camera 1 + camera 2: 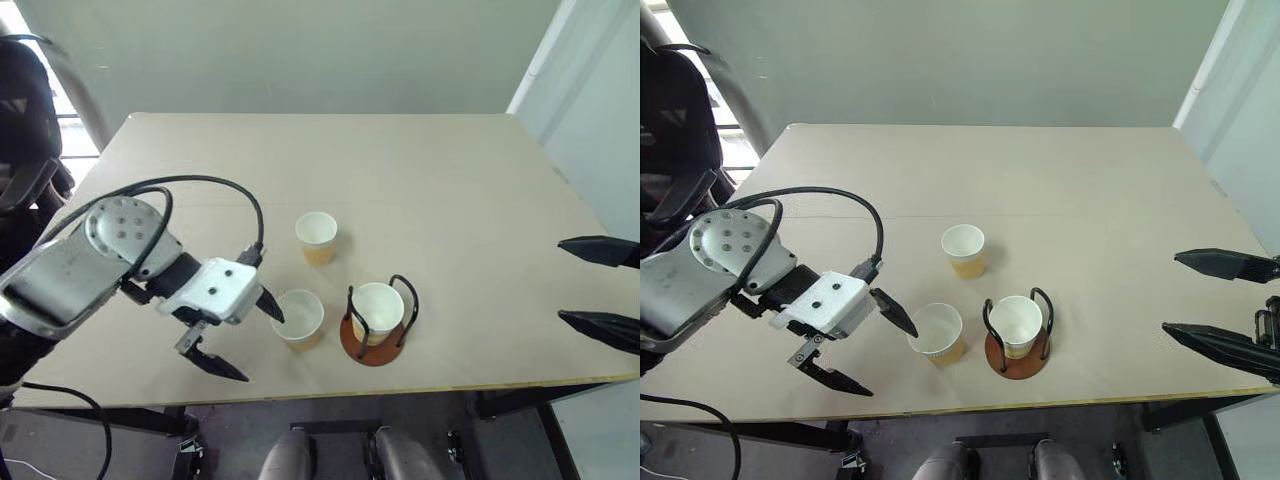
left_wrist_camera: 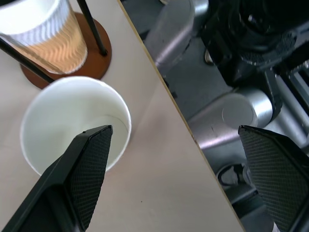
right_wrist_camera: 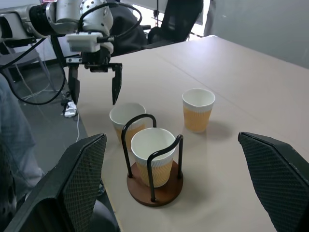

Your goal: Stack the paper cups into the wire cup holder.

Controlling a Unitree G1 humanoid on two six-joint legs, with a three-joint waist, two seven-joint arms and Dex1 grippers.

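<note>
Three paper cups stand on the tan table [image 1: 450, 190]. One cup [image 1: 378, 308] sits inside the wire cup holder [image 1: 372, 350], between its black loops. A second cup [image 1: 299, 318] stands just left of the holder, and a third [image 1: 317, 237] stands farther back. My left gripper [image 1: 245, 338] is open and points down beside the second cup. One of its fingers [image 2: 87, 164] hangs over that cup's [image 2: 72, 121] rim, and the other reaches past the table's front edge. My right gripper [image 1: 562, 280] is open at the right, well clear of the holder [image 3: 164, 191].
The table's front edge [image 1: 400, 392] runs close in front of the holder and the near cup. A black cable [image 1: 200, 185] loops over my left arm. A black chair [image 1: 25, 120] stands off the table's left side, and a pale wall [image 1: 590, 90] runs along the right.
</note>
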